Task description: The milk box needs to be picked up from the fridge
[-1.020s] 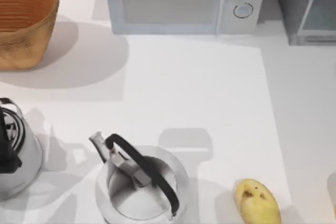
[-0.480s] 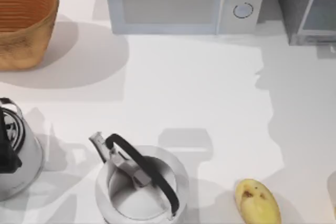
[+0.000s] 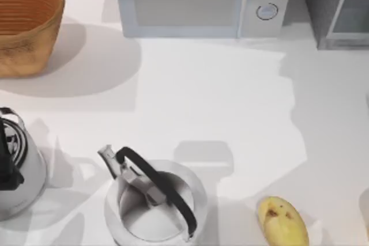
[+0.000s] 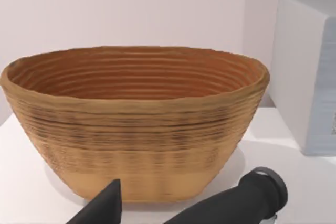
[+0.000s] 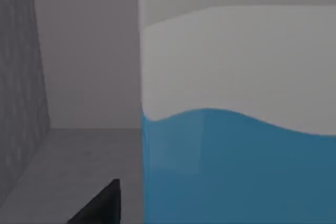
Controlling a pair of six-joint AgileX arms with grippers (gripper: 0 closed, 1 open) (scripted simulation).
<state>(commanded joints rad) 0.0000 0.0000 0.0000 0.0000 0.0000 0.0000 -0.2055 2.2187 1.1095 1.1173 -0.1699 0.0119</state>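
A rendered kitchen countertop is being shown. At the upper middle of the top view a white boxy microwave with two round knobs (image 3: 199,1) is being displayed, with a grey boxy fridge with a pale door panel (image 3: 340,7) at the upper right. A brown ribbed woven basket (image 3: 26,24) and a white kettle with a black handle (image 3: 154,203) are being presented on the white table (image 3: 219,102), beside a yellow potato (image 3: 282,221).

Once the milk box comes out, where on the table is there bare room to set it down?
The wide bare patch between the microwave, basket and kettle, plus the strip below the fridge above the potato. The near-left edge, with both kettles, is crowded.
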